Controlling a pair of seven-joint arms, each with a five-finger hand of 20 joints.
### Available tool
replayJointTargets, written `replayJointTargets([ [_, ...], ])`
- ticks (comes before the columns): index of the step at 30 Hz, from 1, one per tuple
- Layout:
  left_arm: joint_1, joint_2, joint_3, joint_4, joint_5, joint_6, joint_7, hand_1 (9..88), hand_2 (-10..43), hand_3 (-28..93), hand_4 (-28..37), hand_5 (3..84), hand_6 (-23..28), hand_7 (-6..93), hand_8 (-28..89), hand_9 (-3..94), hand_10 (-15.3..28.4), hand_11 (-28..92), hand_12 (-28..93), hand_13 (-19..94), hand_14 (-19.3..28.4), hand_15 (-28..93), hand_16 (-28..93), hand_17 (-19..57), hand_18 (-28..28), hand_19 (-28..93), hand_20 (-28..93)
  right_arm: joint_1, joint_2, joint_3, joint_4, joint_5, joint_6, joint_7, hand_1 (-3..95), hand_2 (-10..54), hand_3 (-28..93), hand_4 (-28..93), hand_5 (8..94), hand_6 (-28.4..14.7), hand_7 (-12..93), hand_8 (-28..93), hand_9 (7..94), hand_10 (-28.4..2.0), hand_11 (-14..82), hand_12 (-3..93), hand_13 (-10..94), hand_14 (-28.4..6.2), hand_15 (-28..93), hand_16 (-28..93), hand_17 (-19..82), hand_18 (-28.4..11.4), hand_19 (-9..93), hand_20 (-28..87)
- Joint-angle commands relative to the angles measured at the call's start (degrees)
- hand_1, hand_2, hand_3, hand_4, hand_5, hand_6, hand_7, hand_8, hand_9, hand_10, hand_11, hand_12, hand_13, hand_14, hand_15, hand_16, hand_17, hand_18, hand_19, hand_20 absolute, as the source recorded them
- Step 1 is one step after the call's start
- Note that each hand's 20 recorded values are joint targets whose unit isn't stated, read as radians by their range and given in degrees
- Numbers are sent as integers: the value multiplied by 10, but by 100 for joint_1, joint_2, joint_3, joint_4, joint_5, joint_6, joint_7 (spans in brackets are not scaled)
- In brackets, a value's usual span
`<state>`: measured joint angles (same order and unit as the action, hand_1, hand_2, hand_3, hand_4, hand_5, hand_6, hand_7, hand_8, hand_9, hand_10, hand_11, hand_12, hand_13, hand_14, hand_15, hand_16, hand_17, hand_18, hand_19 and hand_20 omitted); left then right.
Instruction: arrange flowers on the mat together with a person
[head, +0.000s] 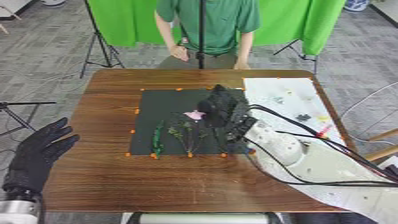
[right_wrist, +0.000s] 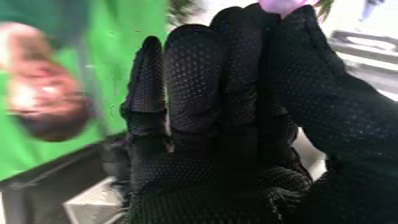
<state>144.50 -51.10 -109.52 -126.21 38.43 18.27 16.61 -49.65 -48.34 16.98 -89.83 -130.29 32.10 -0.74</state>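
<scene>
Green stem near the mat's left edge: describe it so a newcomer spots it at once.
On the brown table lies a black mat. Near its left edge is the green stem, running lengthwise in the head view. It is one solid green strip, unlike the thin, branching sprig just to its right.
</scene>
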Motion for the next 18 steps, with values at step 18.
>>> replayJointTargets([
  [18,-205,277,312,92,-28,123,48,285,36,696,-253,401,41,172,-84,332,139,279,140,322,175,345,-17,-26,232,503,48,2591,-2363,-2612,1301,213,308,-23,448,-95,815,-283,697,41,540,-64,780,-70,303,544,690,-53,642,284,282,-144,656,394],
])
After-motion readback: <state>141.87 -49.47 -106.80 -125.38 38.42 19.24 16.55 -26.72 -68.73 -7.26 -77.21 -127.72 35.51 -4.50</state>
